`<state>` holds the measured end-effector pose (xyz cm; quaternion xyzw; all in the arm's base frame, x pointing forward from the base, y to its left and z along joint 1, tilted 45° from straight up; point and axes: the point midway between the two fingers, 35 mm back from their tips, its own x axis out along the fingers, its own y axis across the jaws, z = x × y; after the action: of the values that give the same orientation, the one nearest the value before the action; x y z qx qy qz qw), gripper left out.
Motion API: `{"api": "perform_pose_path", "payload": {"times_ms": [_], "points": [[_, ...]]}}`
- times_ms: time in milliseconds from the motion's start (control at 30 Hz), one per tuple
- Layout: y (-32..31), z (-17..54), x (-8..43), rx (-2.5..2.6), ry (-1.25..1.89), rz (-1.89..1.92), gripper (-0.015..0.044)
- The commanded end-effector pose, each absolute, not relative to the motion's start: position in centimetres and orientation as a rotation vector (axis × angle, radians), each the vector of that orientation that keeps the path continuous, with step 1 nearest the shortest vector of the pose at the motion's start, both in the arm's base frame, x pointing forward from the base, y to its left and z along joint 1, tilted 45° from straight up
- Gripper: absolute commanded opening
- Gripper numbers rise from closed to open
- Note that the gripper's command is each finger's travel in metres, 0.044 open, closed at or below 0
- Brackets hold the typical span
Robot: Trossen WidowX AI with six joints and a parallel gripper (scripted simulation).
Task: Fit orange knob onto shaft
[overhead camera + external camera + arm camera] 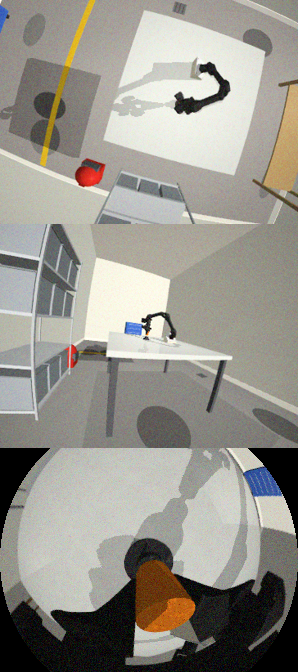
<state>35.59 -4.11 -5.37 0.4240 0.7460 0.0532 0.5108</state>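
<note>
The orange knob is held between the fingers of my gripper, which is shut on it. In the wrist view its far end overlaps the dark round pedestal. In the exterior view the knob is upright, just above or at the pedestal; I cannot tell whether they touch. The silver shaft is not made out, and the knob's hole and its flat side are hidden underneath. In the top view the arm's wrist covers the knob and the pedestal.
The black arm curves over the white table from its pale base mount. Shadows of the arm fall across the table. A blue panel is beyond the table. A grey shelf unit stands beyond another side.
</note>
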Motion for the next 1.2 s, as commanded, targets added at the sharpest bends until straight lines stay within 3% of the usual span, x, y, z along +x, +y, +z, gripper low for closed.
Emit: {"api": "perform_pose_path", "payload": {"times_ms": [0,1167], "points": [[-4.04,-5.48,35.71,1.024,1.789,0.127,0.0000],[-4.25,-5.02,35.34,0.874,1.735,0.308,0.0000]]}}
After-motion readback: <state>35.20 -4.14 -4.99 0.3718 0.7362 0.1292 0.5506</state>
